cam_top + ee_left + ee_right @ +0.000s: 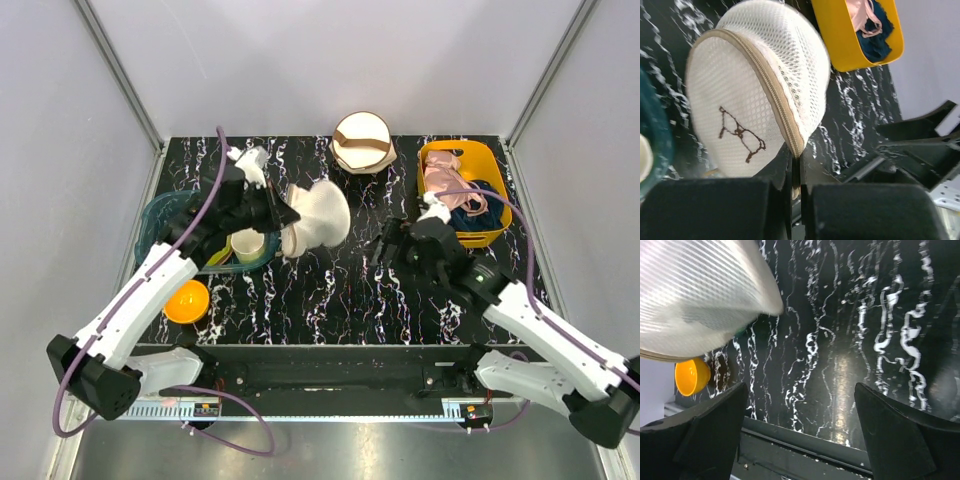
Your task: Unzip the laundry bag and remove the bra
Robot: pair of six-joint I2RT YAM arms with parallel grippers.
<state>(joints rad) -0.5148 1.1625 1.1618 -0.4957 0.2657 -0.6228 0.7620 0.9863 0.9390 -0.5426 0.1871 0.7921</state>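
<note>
We count one laundry bag (320, 218), one cream round bag with a brown band (363, 142), one yellow basket (495, 172), one orange bowl (186, 300), one teal bowl (152, 222) with one pale cup (248, 245) at its rim, and two grippers.

In the top view the laundry bag is a little left of the centre of the frame, held up in the air, well above the black marbled table (330, 300). Its long axis goes from lower left to upper right: the narrow end is at the left gripper (288, 214) and the wide domed part points to the upper right. In the left wrist view the beige zipper (767, 87) runs from upper left down to lower centre and looks closed. The face with the small dark drawing (740, 134) is turned to the lower left.

The left jaws are pressed together on the lower end of the zipper seam. The right gripper (800, 405) is right of the bag, apart from it, with its jaws wide apart and nothing between them.

The basket holds a pink garment (445, 185) and a navy garment (488, 205).
</note>
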